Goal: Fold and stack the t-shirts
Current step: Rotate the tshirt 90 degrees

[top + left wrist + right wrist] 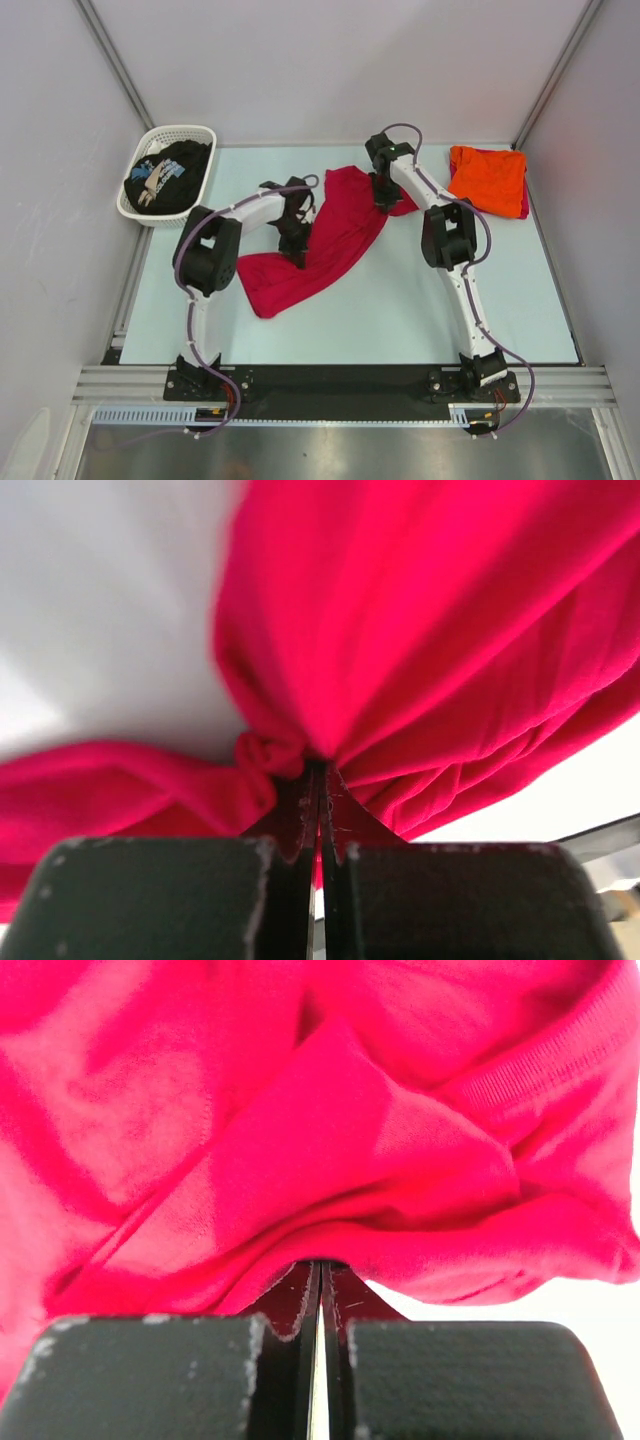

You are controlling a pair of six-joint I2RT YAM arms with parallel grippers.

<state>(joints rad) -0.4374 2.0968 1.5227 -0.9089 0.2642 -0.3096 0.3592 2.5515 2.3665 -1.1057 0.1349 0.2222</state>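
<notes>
The crimson-red t-shirt lies crumpled and stretched diagonally across the middle of the table. My left gripper is shut on a bunched fold of the red t-shirt at its left side. My right gripper is shut on the red t-shirt at its upper right edge. The orange t-shirt lies folded at the back right, on a strip of red cloth. The black t-shirt with pale print is heaped in the white basket.
The white lattice basket stands at the back left corner of the table. Grey walls close in the left, back and right sides. The arm bases sit on the black rail at the near edge.
</notes>
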